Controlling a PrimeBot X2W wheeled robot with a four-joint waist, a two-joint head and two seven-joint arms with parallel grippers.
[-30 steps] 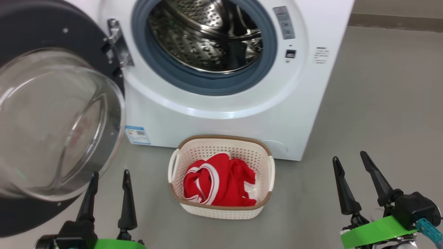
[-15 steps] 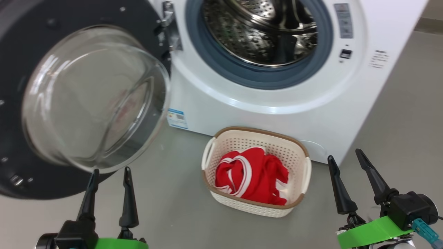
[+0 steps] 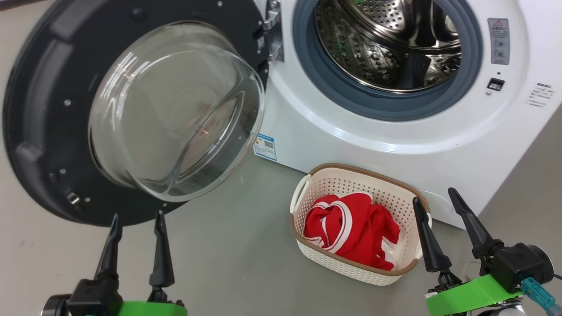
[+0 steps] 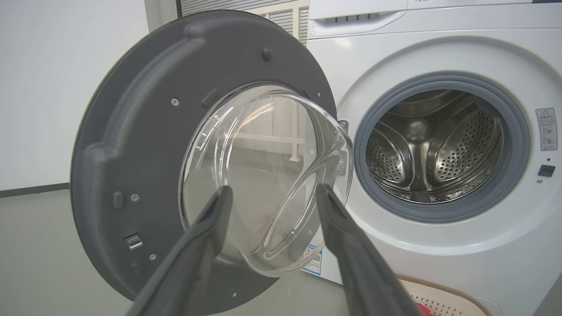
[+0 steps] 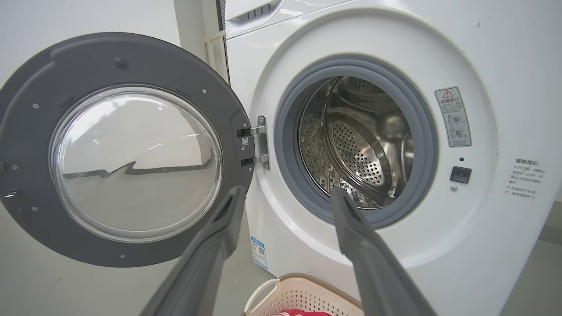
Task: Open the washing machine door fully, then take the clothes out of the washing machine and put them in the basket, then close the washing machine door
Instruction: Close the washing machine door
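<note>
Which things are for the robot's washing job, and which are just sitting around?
For the job:
- washing machine door, swung open
- washing machine
- clothes, red, lying in the basket
- basket, on the floor

Just there:
- blue label
- warning sticker
- white wall

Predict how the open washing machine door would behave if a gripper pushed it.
The washing machine door likely swings stiffly on its side hinge rather than bending. Its bulging glass window looks smooth, so a push would probably slip there.
</note>
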